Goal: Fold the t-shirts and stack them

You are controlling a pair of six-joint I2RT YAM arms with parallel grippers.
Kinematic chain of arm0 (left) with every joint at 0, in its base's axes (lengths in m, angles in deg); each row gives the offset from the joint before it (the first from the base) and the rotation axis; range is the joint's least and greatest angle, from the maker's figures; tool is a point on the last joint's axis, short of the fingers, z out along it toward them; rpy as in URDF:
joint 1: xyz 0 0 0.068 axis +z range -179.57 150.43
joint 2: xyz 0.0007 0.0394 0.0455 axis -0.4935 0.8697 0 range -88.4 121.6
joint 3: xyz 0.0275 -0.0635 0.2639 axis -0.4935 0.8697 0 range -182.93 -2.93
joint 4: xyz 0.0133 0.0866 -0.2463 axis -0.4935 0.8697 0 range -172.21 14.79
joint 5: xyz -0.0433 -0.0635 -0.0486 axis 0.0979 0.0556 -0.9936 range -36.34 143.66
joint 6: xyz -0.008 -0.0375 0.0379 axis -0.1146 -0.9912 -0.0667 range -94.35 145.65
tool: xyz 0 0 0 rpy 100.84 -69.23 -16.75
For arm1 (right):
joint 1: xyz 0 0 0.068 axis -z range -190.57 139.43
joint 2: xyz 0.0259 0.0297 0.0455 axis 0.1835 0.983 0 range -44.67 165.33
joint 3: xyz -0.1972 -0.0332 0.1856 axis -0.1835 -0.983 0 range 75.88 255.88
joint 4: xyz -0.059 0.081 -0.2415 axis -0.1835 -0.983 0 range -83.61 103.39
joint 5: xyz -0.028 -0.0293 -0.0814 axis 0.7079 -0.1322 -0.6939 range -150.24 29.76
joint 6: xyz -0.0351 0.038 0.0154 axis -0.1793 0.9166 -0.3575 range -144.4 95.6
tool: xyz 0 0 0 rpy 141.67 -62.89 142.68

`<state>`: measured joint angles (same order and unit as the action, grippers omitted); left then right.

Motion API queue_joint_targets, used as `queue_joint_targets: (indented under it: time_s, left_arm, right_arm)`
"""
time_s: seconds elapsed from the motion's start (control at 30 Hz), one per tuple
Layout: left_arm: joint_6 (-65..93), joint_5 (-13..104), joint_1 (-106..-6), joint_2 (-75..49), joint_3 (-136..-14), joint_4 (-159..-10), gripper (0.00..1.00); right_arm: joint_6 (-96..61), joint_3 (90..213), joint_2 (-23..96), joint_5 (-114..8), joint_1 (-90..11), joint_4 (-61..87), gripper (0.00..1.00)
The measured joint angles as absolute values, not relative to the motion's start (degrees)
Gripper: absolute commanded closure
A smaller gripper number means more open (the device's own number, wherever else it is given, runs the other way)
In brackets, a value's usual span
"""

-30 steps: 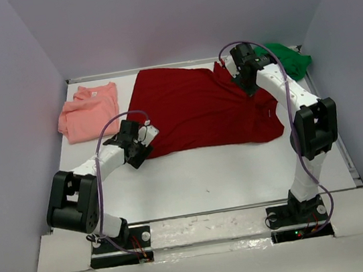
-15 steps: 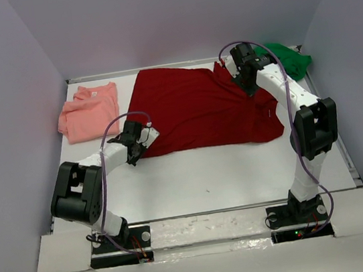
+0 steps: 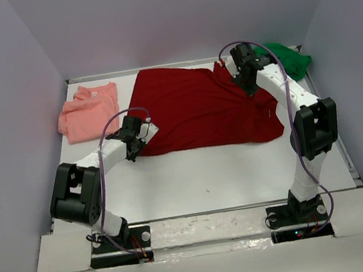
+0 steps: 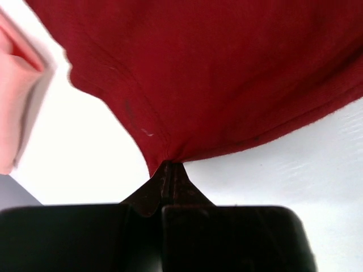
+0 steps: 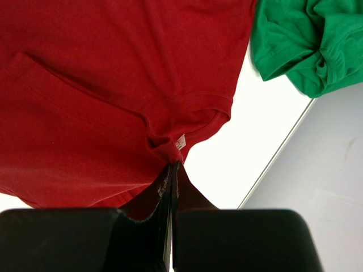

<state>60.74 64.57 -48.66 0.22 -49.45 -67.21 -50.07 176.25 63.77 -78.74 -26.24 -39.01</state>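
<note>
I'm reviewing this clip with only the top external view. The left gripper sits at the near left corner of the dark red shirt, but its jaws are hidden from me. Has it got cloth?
Observer: Yes. The left wrist view shows the left gripper shut on a pinched corner of the dark red shirt.
Operator: And the right one, at the far edge?
Observer: The right gripper is shut too. It pinches the cloth right at the collar, beside a small white label.
Operator: The arm hides much of the green shirt. Is it folded?
Observer: No. In the right wrist view the green shirt lies crumpled in loose folds.
</note>
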Motion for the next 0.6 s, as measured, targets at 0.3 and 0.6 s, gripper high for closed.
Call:
queue_joint_targets:
  time_s: [0.3,0.6]
  left_arm:
    - [59.21,63.18,-48.69,-6.73,-56.86,-64.85,1.00]
    - [58.49,64.16,-49.04,-7.23,-58.48,-64.43,1.00]
  right_arm:
    - [-50.05,174.92,62.15,-79.83,-26.24,-38.77,1.00]
    - [-50.07,174.81,61.41,-81.43,-26.24,-38.58,1.00]
